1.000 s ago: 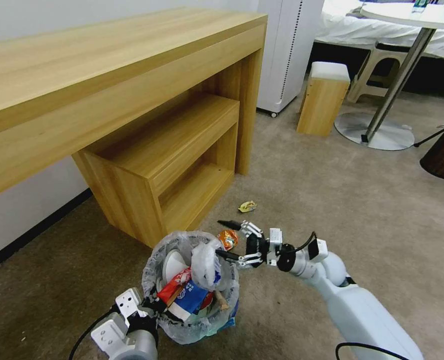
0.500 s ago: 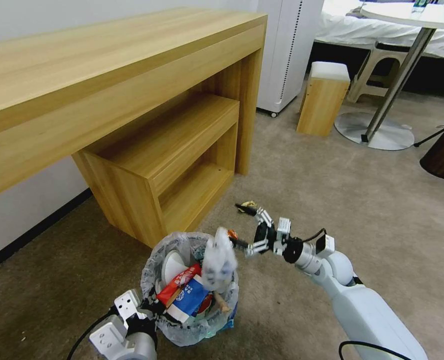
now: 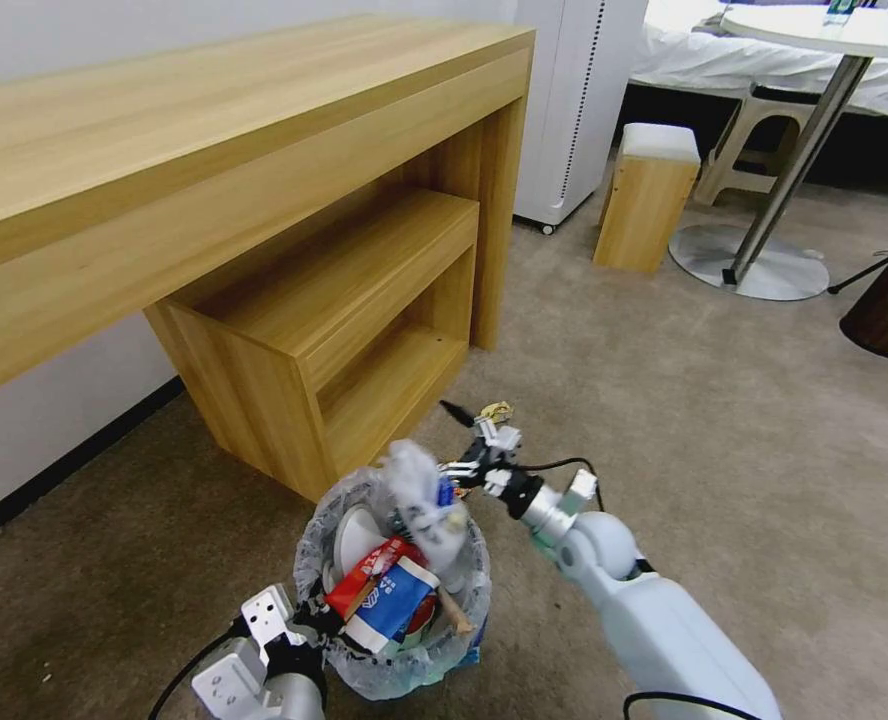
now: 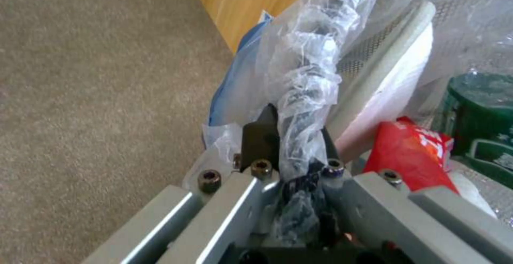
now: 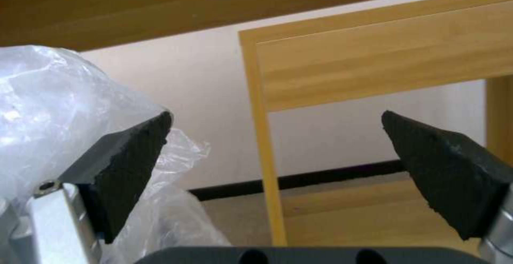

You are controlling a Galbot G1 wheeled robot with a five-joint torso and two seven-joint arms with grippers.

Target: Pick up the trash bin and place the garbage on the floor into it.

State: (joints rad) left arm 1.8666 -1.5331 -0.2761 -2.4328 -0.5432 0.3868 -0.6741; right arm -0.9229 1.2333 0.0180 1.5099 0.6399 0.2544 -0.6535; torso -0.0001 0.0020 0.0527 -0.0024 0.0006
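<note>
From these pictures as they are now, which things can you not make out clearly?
- Lower part of the trash bin in the head view: hidden by its bag and the left gripper.
- White wrapper above the bin: motion-blurred, so contact with the right gripper is uncertain.
- Yellow scrap on the floor: too small, partly behind the gripper.

No text can be read with certainty. On the red wrapper (image 4: 411, 152), close beside the left gripper's fingers (image 4: 260, 138), some white letters show, but they are too blurred and cut off to read.
</note>
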